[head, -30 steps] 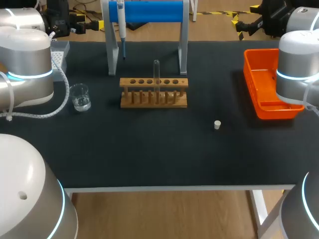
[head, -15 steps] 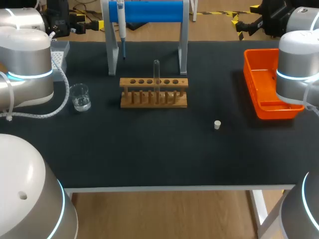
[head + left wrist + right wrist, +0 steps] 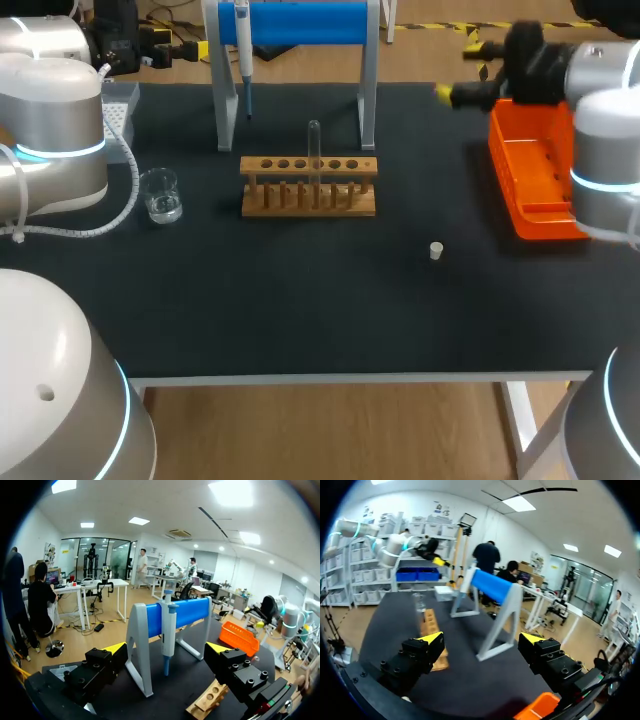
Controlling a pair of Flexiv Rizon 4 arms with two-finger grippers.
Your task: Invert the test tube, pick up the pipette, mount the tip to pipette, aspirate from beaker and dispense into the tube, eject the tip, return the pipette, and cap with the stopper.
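Note:
A clear test tube [image 3: 314, 148] stands in the wooden rack [image 3: 308, 186] at mid-table. The pipette [image 3: 243, 52] hangs on the blue-barred stand [image 3: 300, 22] behind it. To the left sits a glass beaker [image 3: 160, 194] with some liquid. The small white stopper [image 3: 436, 250] lies right of the rack. My right gripper [image 3: 456, 68] is open, high over the far end of the orange tray [image 3: 535, 185], and points toward the stand. In its own view the right gripper [image 3: 481, 639] faces the stand, with the rack [image 3: 431, 640] and tube [image 3: 418, 605] off to the left. My left gripper [image 3: 166, 648] is open, with the pipette [image 3: 167, 630] ahead of it.
A grey tip box [image 3: 118, 108] sits at the far left, partly hidden by my left arm. The orange tray lies along the right edge. The near half of the black table [image 3: 300, 310] holds only the stopper.
My right arm has swung so that its gripper now reaches left past the orange tray's far end. The left arm and the table's objects have not moved.

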